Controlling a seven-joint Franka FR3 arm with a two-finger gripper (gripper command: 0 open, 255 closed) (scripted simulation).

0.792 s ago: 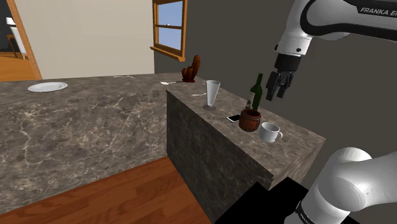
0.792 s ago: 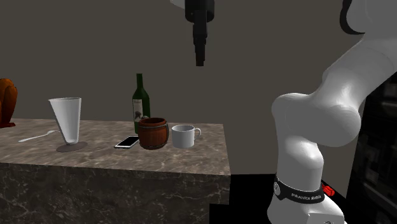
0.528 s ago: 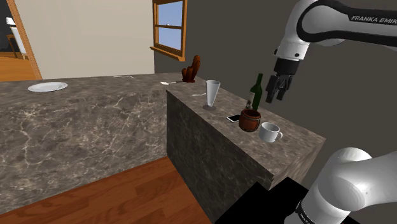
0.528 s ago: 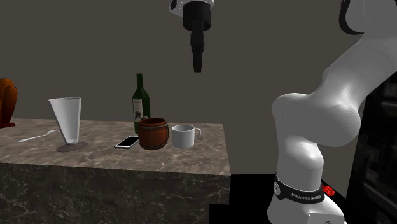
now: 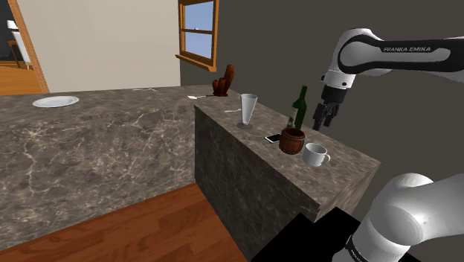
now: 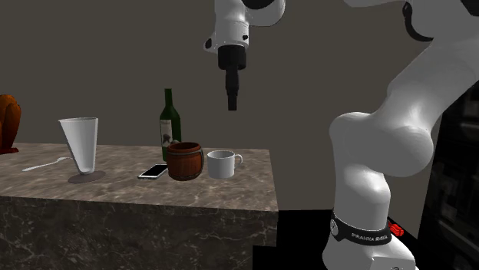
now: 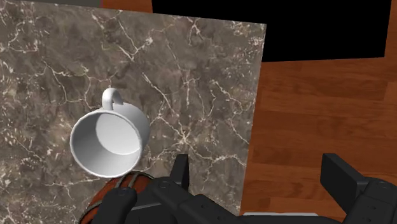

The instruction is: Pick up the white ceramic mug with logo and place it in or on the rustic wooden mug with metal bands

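Note:
The white mug [image 5: 315,154] stands upright on the marble counter [image 5: 342,167], handle away from the wooden mug [image 5: 292,140], which stands right beside it. The wooden mug [image 6: 185,160] is brown and barrel-shaped with dark bands. My gripper [image 6: 231,103] hangs well above the white mug [image 6: 222,164], pointing down. In the wrist view the white mug [image 7: 108,143] lies off to one side of the open gripper [image 7: 261,178], not between the fingers [image 7: 181,172], and the wooden mug's rim [image 7: 108,194] peeks out beside the hand. The gripper [image 5: 323,123] holds nothing.
A green bottle [image 5: 300,106] stands behind the wooden mug, a phone [image 5: 274,138] lies beside it, and a tall conical glass [image 5: 247,109] stands farther along. A spoon [image 6: 42,164], a brown figure [image 5: 224,82] and a plate [image 5: 55,101] lie farther off. The counter edge [image 7: 254,127] drops to wooden floor.
The gripper has come down toward the counter over the white mug, staying open. The mugs have not moved.

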